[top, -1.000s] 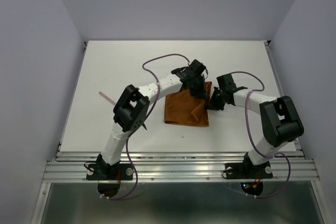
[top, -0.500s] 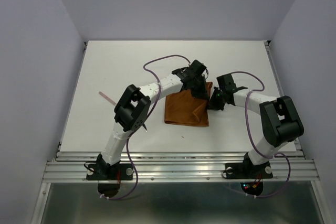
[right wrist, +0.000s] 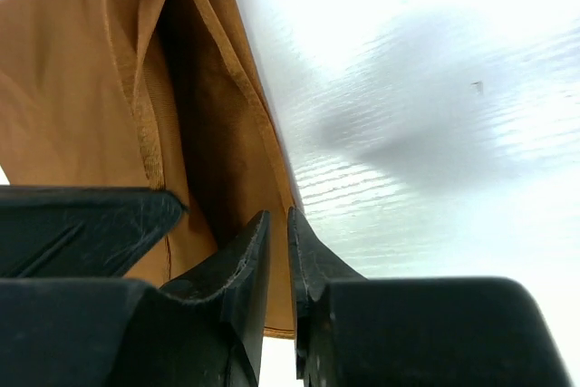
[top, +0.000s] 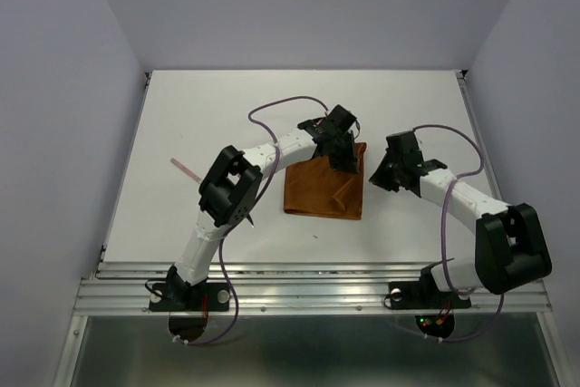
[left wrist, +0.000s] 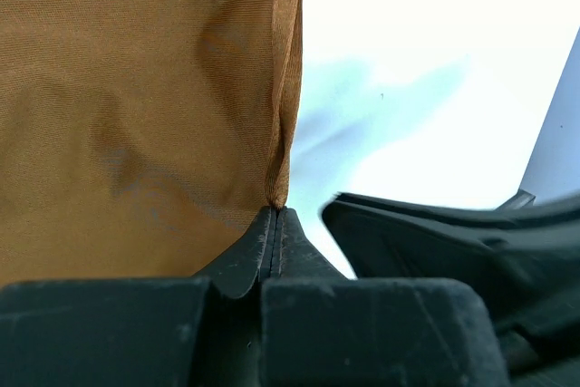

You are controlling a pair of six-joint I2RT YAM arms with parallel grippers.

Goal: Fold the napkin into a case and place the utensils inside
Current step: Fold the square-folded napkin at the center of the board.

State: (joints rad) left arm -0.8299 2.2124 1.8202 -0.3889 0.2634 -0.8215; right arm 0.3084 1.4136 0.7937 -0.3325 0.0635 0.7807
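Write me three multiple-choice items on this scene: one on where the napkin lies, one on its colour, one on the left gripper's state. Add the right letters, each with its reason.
1. Where does the napkin lie?
A. in the middle of the table
B. at its far left corner
C. draped over its near edge

2. What colour is the napkin?
A. blue
B. rust-orange
C. white

3. How is the left gripper?
A. wide open above bare table
B. shut on the napkin's edge
C. out of view

Answers:
1 A, the top view shows it mid-table.
2 B, all three views show rust-orange cloth.
3 B, the left wrist view shows the jaws pressed together on the cloth's edge.
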